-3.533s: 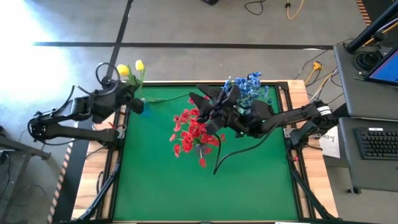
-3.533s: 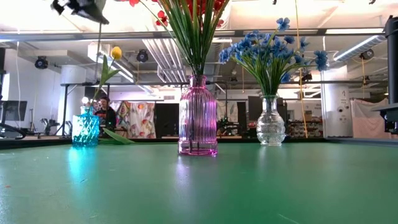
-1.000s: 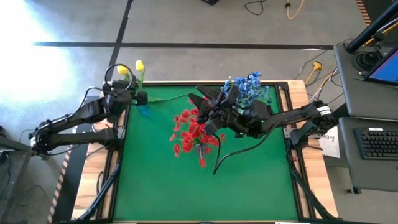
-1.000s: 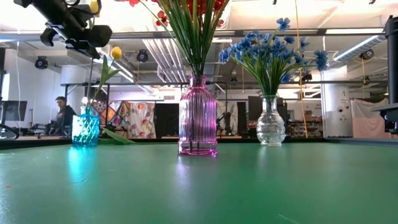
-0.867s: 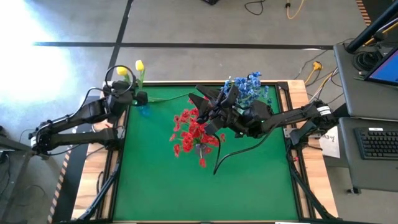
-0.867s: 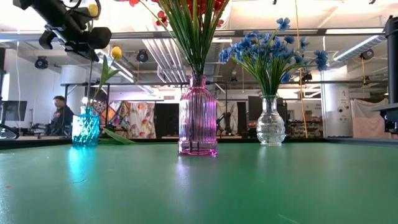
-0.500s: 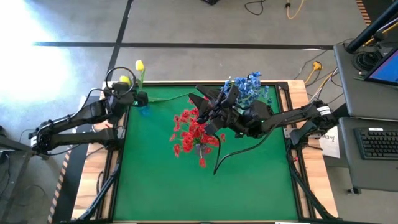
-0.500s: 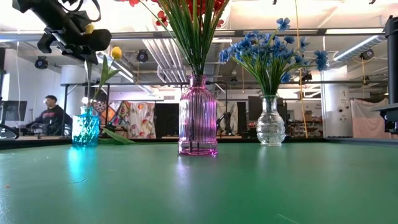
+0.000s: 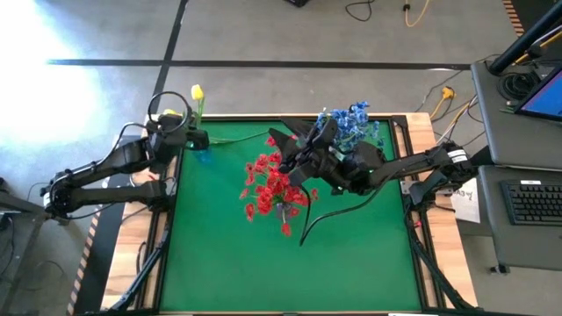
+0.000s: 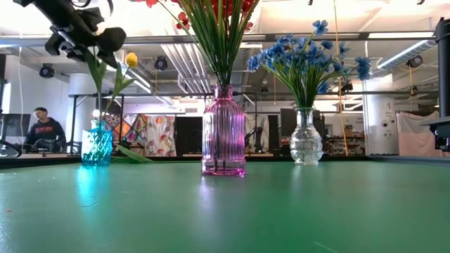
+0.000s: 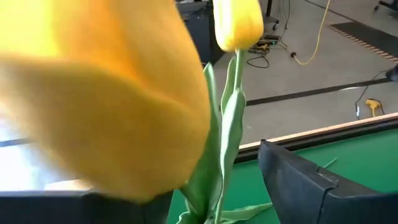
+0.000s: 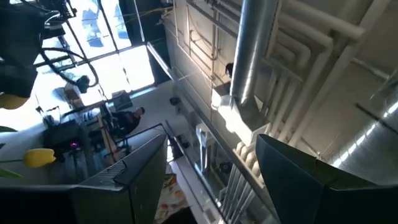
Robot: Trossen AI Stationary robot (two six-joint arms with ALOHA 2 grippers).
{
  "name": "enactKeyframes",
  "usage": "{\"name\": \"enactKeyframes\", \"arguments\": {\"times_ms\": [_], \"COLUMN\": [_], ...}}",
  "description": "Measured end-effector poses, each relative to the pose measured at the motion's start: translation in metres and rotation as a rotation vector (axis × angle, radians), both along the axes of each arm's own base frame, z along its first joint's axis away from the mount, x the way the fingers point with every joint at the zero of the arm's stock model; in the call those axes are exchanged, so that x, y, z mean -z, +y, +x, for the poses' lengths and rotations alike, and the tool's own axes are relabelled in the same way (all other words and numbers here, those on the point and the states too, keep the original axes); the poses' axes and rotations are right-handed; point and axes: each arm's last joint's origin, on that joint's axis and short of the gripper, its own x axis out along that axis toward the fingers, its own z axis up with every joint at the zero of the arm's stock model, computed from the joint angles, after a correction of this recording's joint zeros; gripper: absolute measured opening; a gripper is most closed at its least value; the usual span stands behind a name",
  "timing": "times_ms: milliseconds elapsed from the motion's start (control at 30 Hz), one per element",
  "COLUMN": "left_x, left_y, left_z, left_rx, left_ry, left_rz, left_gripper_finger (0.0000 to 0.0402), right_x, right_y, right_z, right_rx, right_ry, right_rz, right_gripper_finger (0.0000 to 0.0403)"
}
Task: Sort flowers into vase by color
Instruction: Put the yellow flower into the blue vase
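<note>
A teal vase (image 10: 96,144) at the table's far left corner holds one yellow tulip (image 10: 131,60) upright. A second yellow tulip's bud (image 11: 106,93) fills the left wrist view right at my left gripper (image 11: 214,174), which is open above that vase (image 9: 200,156); its stem (image 10: 93,77) slants down into the vase. Red flowers (image 9: 272,189) stand in the pink vase (image 10: 223,133), and blue flowers (image 10: 302,56) in the clear vase (image 10: 306,137). My right gripper (image 12: 211,155) hangs open high over the red flowers, pointing up, with nothing in it. My left gripper has its fingers (image 11: 311,186) spread on either side of the second tulip, just under its bud (image 9: 172,112). Whether a finger still touches the stem or bud I cannot tell. The stem's lower end stands in the teal vase.
My right arm's black cable (image 9: 329,215) hangs above the green mat right of the pink vase. The near half of the mat (image 9: 290,272) is bare. A person (image 10: 43,130) stands in the room beyond the far left edge.
My left gripper has opened while staying above the teal vase. The second yellow tulip has sunk a little, its bud lower and its stem now slanting down into the vase. The person in the room behind has walked left.
</note>
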Motion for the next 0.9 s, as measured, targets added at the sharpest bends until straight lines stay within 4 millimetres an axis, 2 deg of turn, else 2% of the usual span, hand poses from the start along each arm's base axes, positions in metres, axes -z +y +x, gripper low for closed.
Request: {"name": "enactKeyframes", "arguments": {"times_ms": [267, 500, 667, 900], "left_x": [-0.028, -0.045, -0.046, -0.034], "left_y": [-0.003, -0.006, -0.007, -0.005], "left_z": [-0.007, -0.013, -0.014, -0.009], "left_rx": [0.001, 0.002, 0.038, 0.013], "left_ry": [-0.027, -0.03, -0.04, -0.014], "left_rz": [0.014, 0.012, -0.017, -0.086], "left_gripper_finger": [0.0238, 0.0275, 0.0294, 0.0307], "right_x": [0.0, 0.0, 0.0, 0.0], "right_y": [0.0, 0.001, 0.0, 0.003], "right_z": [-0.001, -0.001, -0.002, -0.002], "right_rx": [-0.031, -0.046, -0.02, -0.028], "right_ry": [-0.052, -0.105, -0.1, -0.099], "right_rz": [0.086, 0.195, 0.204, 0.203], "right_gripper_finger": [0.0237, 0.0237, 0.0237, 0.0237]}}
